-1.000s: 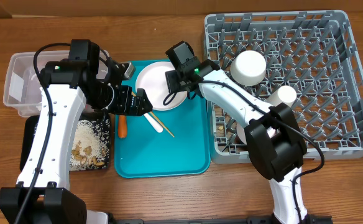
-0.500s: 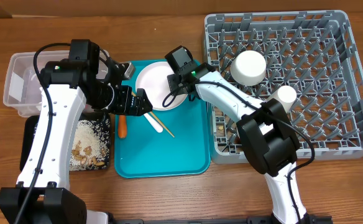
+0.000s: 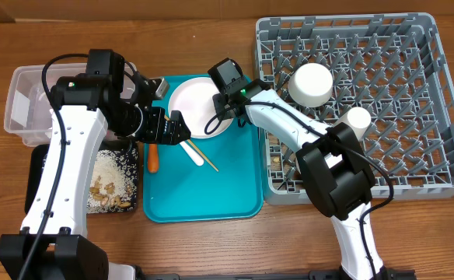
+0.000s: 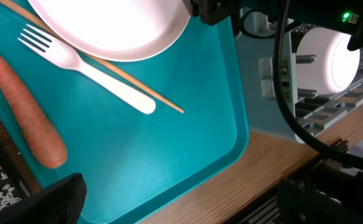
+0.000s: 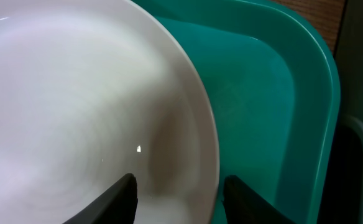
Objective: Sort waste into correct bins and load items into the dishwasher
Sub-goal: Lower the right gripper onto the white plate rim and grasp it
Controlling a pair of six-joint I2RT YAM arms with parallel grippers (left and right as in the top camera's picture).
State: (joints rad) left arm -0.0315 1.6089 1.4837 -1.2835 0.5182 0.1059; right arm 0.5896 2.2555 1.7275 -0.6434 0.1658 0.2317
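Right wrist: right hand (image 5: 180,182) astride plate (image 5: 76,112) rim

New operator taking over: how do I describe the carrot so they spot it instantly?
Start at the teal tray left of the grey rack. The carrot lies along its left edge, near the white fork and wooden chopstick; it is the only orange thing there, stubby and tapered.

The plate (image 5: 76,124) on the tray (image 4: 169,155) is smooth, glossy white, the tray itself teal plastic with a soft sheen, the fork (image 4: 107,81) on it matt white plastic, the chopstick (image 4: 160,98) pale bare wood, the carrot (image 4: 26,118) dull-skinned, and the rack (image 3: 413,93) right of the tray matt grey plastic on a grained wooden table (image 3: 211,249).
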